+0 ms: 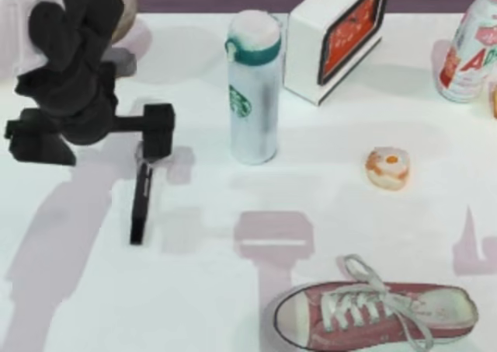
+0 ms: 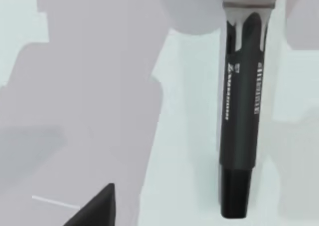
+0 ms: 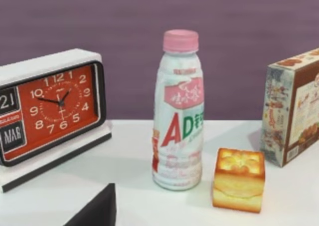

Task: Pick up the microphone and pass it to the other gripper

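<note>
Left gripper (image 1: 152,138) sits over the left part of the table (image 1: 93,305), directly above the head end of the microphone (image 1: 141,200); its fingers are spread wide, not closed on the mic. Microphone lies flat on the table, black handle running from under the gripper toward the near edge; the left wrist view shows the handle (image 2: 239,131) lengthwise with the grey head just at the frame edge. Just to the gripper's right stands the white tumbler (image 1: 253,88) with a teal band, then the red-faced clock (image 1: 338,37) beyond it. Farther right: small pastry (image 1: 387,168), pink-capped bottle (image 1: 470,53). Pink sneaker (image 1: 373,313) near the front edge. Right gripper not visible in the top view; its wrist camera faces the clock (image 3: 50,111), bottle (image 3: 178,116), a toast-like block (image 3: 239,178) and a carton (image 3: 294,111).
</note>
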`<action>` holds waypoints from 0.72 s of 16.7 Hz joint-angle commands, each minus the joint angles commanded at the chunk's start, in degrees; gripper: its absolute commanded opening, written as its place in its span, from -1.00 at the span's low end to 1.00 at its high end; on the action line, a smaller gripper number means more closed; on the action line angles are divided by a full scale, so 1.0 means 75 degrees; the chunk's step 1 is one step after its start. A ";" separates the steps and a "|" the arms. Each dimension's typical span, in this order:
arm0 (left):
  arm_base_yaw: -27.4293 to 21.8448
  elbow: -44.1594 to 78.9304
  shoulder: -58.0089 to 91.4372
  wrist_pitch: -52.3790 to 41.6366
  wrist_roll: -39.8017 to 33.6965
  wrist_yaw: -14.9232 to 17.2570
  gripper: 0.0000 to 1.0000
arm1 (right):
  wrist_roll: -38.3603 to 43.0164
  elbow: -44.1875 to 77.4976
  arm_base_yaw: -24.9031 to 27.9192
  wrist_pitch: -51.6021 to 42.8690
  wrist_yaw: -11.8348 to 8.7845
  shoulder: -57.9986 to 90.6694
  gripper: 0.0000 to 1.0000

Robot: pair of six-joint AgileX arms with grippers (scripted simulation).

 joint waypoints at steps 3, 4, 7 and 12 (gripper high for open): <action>-0.0169 0.0625 0.0941 -0.0579 -0.0171 -0.0036 1.00 | 0.0000 0.0000 0.0000 0.0000 0.0000 0.0000 1.00; -0.0196 0.0724 0.1099 -0.0689 -0.0202 -0.0046 1.00 | 0.0000 0.0000 0.0000 0.0000 0.0000 0.0000 1.00; -0.0209 0.0775 0.1182 -0.0750 -0.0219 -0.0053 1.00 | 0.0000 0.0000 0.0000 0.0000 0.0000 0.0000 1.00; -0.0176 0.0689 0.1244 -0.0613 -0.0199 -0.0049 1.00 | 0.0000 0.0000 0.0000 0.0000 0.0000 0.0000 1.00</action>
